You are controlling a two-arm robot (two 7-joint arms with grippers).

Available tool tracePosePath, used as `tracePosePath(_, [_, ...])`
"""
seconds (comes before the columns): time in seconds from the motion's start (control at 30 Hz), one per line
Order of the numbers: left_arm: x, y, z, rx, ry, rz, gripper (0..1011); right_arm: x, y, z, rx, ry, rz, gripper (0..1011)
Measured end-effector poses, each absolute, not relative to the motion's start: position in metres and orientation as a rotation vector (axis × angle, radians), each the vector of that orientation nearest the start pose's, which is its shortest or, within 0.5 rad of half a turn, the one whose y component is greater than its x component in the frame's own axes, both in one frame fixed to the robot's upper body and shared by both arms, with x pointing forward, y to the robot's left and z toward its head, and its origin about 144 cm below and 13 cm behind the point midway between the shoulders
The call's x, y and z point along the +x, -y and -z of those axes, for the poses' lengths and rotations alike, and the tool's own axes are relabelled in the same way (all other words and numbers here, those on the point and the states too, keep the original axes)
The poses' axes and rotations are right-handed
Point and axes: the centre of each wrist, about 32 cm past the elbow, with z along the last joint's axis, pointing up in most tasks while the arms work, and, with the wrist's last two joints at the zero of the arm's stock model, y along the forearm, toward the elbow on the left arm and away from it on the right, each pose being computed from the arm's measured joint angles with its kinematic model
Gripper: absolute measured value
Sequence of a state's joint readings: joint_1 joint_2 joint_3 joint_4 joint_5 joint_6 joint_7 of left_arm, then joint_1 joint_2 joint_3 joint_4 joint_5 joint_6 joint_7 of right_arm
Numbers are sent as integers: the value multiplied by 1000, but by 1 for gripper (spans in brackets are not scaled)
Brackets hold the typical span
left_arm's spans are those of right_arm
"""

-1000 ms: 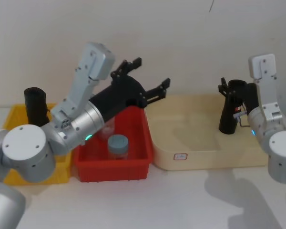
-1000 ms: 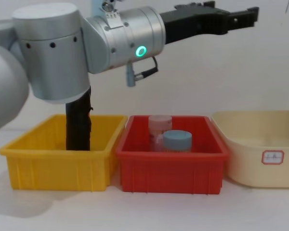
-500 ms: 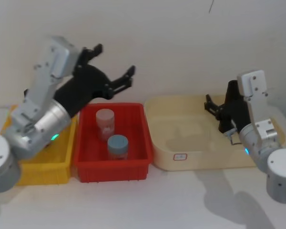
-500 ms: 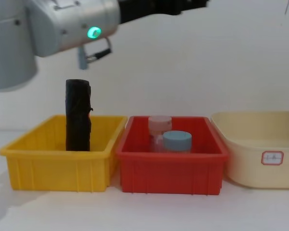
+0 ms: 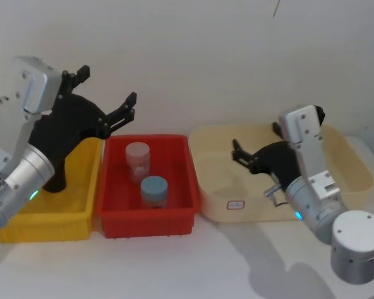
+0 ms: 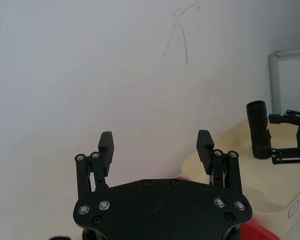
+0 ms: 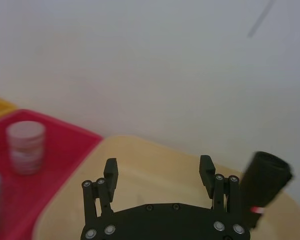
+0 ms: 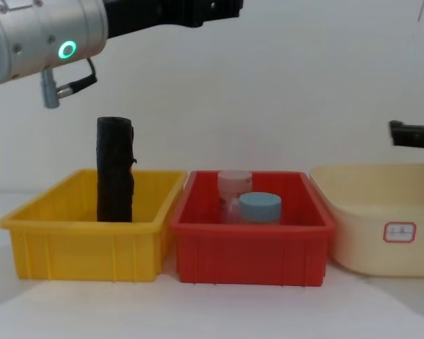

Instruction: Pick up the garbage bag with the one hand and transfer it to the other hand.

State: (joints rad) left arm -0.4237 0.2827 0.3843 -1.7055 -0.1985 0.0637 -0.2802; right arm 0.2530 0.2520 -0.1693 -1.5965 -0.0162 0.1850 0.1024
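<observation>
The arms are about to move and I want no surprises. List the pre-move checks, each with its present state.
1. Left claw open and empty: ok.
2. Right claw open, with the garbage bag beside it, not between its fingers: ok.
3. A claw gripping the bag: not ok.
4. Left claw raised above the ragged roll in the yellow bin: ok.
5. Bag's base seated in the cream tub: ok.

Left arm up high, left gripper [image 6: 155, 142] spread wide, right gripper [image 7: 158, 165] lower, fingers apart
</observation>
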Motion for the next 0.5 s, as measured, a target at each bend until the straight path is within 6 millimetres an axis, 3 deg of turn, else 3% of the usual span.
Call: tracePosePath(0.5, [514, -190, -1303, -93, 386, -921, 1000, 508, 208, -1230, -203, 196, 1175, 1000])
